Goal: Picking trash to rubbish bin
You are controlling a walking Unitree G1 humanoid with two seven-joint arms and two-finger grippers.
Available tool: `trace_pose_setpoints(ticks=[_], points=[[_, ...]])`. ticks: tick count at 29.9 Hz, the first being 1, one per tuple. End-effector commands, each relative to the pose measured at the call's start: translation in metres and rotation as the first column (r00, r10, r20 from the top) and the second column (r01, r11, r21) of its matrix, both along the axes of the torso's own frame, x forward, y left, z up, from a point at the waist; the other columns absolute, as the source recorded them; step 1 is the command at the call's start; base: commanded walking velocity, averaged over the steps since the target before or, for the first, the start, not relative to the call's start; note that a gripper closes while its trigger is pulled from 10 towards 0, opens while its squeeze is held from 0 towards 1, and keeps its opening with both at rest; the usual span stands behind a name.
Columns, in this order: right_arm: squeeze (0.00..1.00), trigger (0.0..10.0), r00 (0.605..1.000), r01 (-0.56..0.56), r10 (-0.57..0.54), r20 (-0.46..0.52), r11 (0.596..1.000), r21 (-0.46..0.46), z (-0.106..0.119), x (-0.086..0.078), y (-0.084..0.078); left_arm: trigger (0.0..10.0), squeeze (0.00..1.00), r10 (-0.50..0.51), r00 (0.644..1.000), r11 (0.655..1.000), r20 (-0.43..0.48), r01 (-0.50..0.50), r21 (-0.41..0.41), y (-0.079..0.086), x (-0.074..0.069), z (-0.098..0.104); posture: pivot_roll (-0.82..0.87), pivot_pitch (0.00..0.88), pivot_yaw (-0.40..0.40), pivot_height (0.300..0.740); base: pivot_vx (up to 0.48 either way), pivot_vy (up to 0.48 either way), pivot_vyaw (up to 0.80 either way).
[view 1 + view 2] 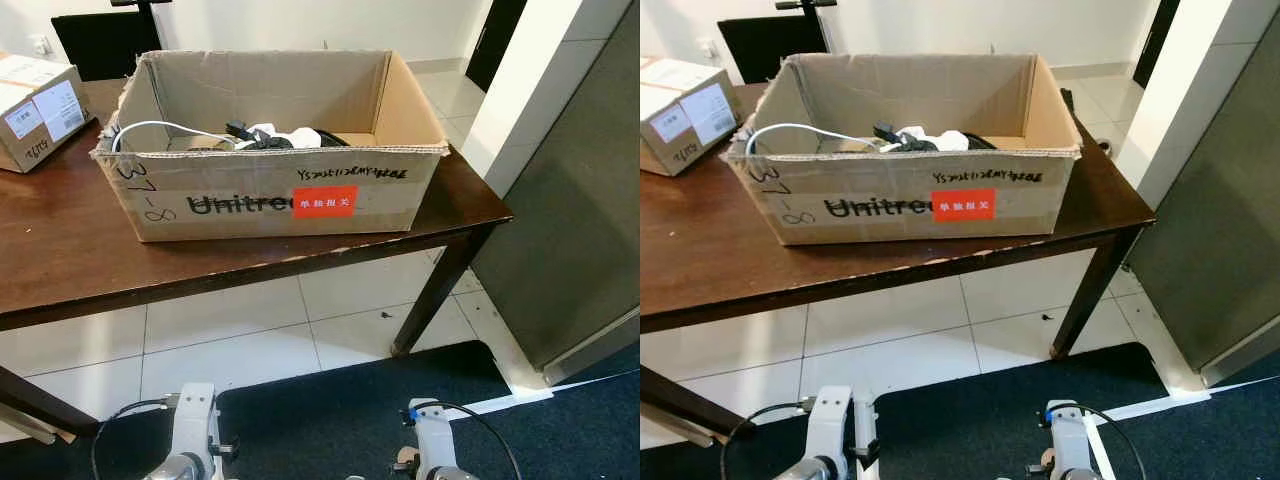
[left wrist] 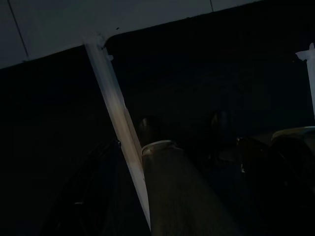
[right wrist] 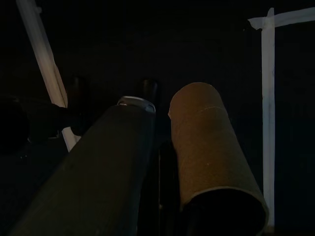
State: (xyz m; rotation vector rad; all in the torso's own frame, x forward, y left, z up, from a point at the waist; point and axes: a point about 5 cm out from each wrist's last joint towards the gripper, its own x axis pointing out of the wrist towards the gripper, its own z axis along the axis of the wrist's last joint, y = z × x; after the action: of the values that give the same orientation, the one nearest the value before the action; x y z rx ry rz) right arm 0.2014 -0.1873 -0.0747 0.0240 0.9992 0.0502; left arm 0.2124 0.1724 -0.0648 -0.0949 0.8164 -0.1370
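A brown cardboard tube (image 3: 211,152) hangs close beside my right gripper (image 3: 166,167), above the dark carpet, and the gripper seems shut on it. A brown bit of the tube shows by my right arm (image 1: 432,445), which hangs low at my side. My left arm (image 1: 192,430) hangs idle on the other side. The left wrist view is very dark, with my own leg (image 2: 177,191) and a strip of white tape (image 2: 115,113) on the floor.
A dark wooden table (image 1: 60,250) stands just ahead, carrying a large open cardboard box (image 1: 270,195) with cables (image 1: 270,135) inside and a smaller box (image 1: 35,110) at far left. White tiles lie under the table. A grey wall panel (image 1: 570,220) stands at right.
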Motion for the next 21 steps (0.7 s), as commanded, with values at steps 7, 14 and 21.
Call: trace_pose_setpoints(ticks=[7,14,21], points=[[0.00,10.0,1.000,-0.006,0.006,-0.013,1.000,0.002,-0.003,-0.005,0.000,10.0,0.03,0.042,0.999,0.999,-0.010,-0.042,0.015,0.008,-0.005,-0.002,-0.02,0.153,0.022,0.740,0.000,0.000,0.00],[0.00,10.0,0.997,-0.067,0.068,0.030,0.998,-0.016,0.003,0.005,0.002,10.0,0.04,0.053,0.998,0.999,0.015,-0.053,0.009,0.011,-0.003,0.000,-0.02,0.153,0.023,0.740,0.000,0.000,0.00],[0.00,10.0,0.843,-0.491,0.434,0.318,0.862,0.127,0.051,0.053,0.029,10.0,0.02,-0.401,0.903,0.911,0.152,0.411,-0.040,-0.002,0.004,0.021,-0.02,0.158,0.029,0.740,0.000,0.000,0.00]])
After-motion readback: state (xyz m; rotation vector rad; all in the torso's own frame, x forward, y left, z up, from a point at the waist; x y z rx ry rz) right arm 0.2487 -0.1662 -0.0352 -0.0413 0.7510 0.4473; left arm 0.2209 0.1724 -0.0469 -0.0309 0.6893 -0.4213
